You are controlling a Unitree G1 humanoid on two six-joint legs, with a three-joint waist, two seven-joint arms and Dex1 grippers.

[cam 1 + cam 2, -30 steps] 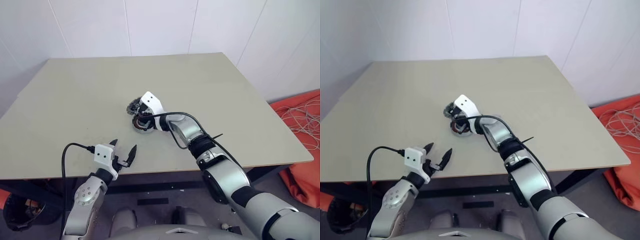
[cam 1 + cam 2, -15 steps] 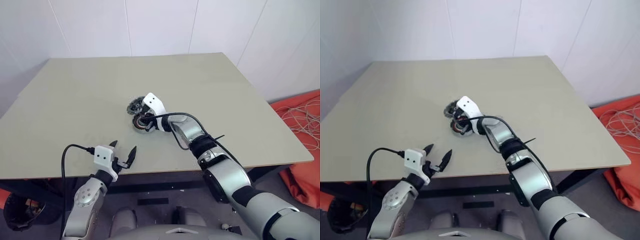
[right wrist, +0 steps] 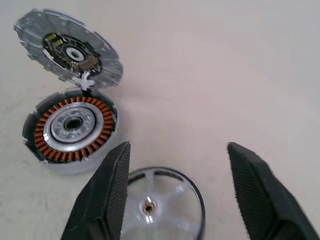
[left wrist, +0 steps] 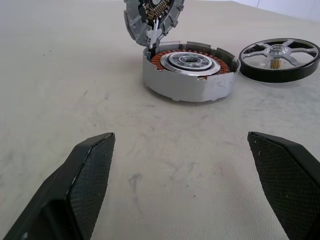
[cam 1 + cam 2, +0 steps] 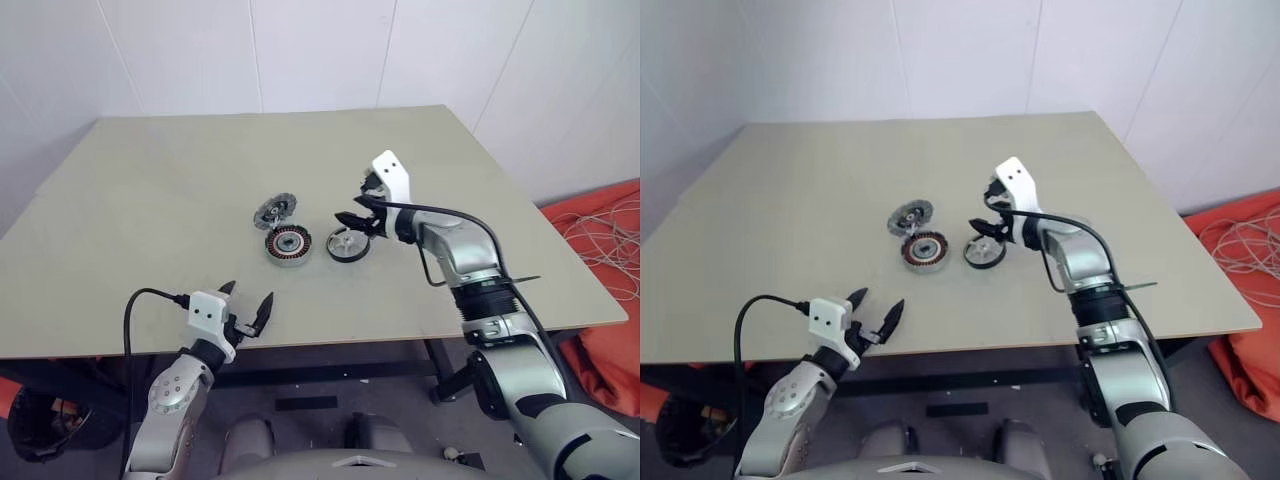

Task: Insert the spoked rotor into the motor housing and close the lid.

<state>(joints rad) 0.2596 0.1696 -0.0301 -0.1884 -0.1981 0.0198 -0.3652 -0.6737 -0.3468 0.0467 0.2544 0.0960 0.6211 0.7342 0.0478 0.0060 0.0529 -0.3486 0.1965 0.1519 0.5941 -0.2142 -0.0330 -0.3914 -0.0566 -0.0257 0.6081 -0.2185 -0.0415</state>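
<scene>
At the near table edge the left gripper [image 5: 246,306] waits, fingers apart. The lid [image 5: 275,210] stands open behind the motor housing [image 5: 288,245]; the spoked rotor [image 5: 348,245] lies beside it. The right gripper [image 5: 357,214], fingers spread and empty, hovers above the rotor; a level, centred rim grasp looks best.

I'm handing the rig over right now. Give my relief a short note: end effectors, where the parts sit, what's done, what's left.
Left end effector: open, holding nothing, near the table's front edge.
Right end effector: open, holding nothing, just above the spoked rotor.
Spoked rotor: flat on the table, right of the motor housing, not inserted.
Lid: open, tilted up behind the housing, joined to it by a thin link.
Done: nothing assembled yet.
Left: pick up the rotor, seat it in the housing, close the lid.
</scene>
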